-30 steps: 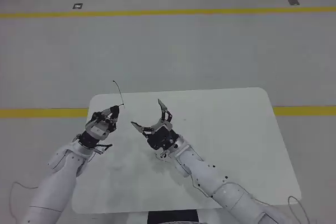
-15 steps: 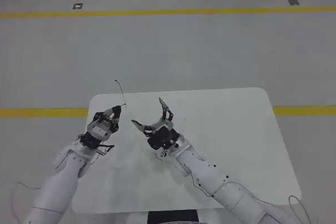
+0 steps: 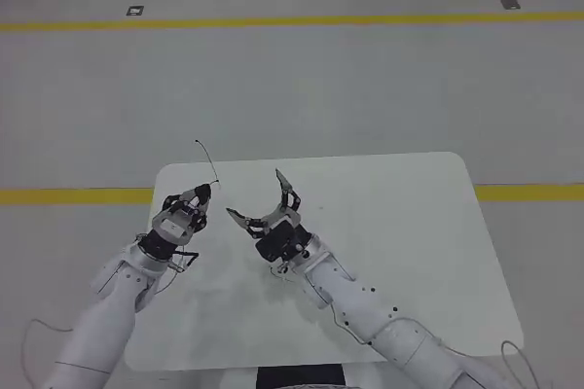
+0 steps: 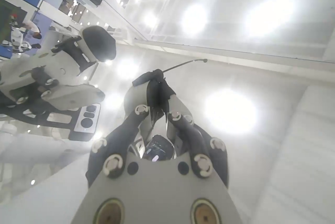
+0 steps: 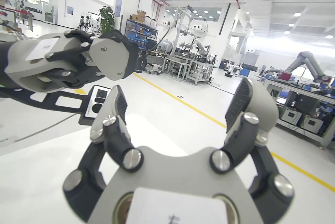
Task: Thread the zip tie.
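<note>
While our left gripper [image 3: 203, 192] pinches the zip tie [image 3: 207, 160] near the table's [image 3: 399, 224] far left corner, its thin tail rising past the far edge, our right gripper [image 3: 256, 198] hangs spread wide just beside it, the table's broad stretch lying rightward.

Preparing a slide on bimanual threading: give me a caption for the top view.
Left gripper pinches a thin black zip tie near the white table edge, right gripper open beside it.

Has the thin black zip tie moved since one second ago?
No. The thin black zip tie still crosses the white table's far edge at the same spot.
</note>
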`<action>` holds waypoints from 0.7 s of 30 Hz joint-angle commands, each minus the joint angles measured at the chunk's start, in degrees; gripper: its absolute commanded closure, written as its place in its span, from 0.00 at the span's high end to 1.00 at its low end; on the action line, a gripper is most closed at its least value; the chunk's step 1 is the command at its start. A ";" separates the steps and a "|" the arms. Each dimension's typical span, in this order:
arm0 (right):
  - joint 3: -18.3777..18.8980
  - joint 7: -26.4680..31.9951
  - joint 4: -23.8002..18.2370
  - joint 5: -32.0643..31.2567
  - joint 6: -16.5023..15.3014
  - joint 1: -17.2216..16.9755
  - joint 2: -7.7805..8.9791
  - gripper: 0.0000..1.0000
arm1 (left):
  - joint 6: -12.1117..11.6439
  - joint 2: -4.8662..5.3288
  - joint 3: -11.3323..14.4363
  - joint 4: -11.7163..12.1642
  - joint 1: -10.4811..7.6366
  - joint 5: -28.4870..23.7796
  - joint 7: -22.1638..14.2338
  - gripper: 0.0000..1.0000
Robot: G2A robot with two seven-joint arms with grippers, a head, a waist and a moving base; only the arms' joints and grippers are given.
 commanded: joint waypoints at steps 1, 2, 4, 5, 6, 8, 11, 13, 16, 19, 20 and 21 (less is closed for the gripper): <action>-0.09 0.28 -0.25 0.00 -0.95 0.06 -0.05 1.00 | 0.00 0.00 0.00 0.00 0.00 0.00 0.00 0.00; -0.16 0.24 -0.19 0.00 -1.17 0.20 -0.07 1.00 | 0.00 0.00 0.00 0.00 0.00 0.00 0.00 0.00; -0.49 0.05 -0.03 0.00 -1.67 0.59 -0.13 1.00 | 0.00 0.00 0.00 0.00 0.00 0.00 0.00 0.00; -0.56 0.05 0.06 0.00 -1.76 0.74 -0.17 1.00 | 0.00 0.00 0.00 0.00 0.00 0.00 0.00 0.00; -0.67 0.03 0.19 0.00 -1.94 0.96 -0.20 0.81 | 0.00 0.00 0.00 0.00 0.00 0.00 0.00 0.00; -1.13 0.24 0.36 0.00 -2.07 1.60 -0.32 0.54 | 0.00 0.00 0.00 0.00 0.00 0.00 0.00 0.00; -1.44 0.31 0.97 0.00 -1.97 2.26 -0.58 0.46 | 0.00 0.00 0.00 0.00 0.00 0.00 0.00 0.00; -1.55 0.21 1.36 0.00 -1.91 2.57 -0.76 0.43 | 0.00 0.00 0.00 0.00 0.00 0.00 0.00 0.00; -1.72 0.01 1.95 0.00 -1.74 2.96 -1.01 0.40 | 0.00 0.00 0.00 0.00 0.00 0.00 0.00 0.00; -1.82 -0.16 2.37 0.00 -1.62 3.17 -1.22 0.40 | 0.00 0.00 0.00 0.00 0.00 0.00 0.00 0.00; -1.82 -0.20 2.45 0.00 -1.62 3.20 -1.27 0.40 | 0.00 0.00 0.00 0.00 0.00 0.00 0.00 0.00; -1.84 0.12 2.70 0.00 -1.49 3.31 -1.33 0.40 | 0.00 0.00 0.00 0.00 0.00 0.00 0.00 0.00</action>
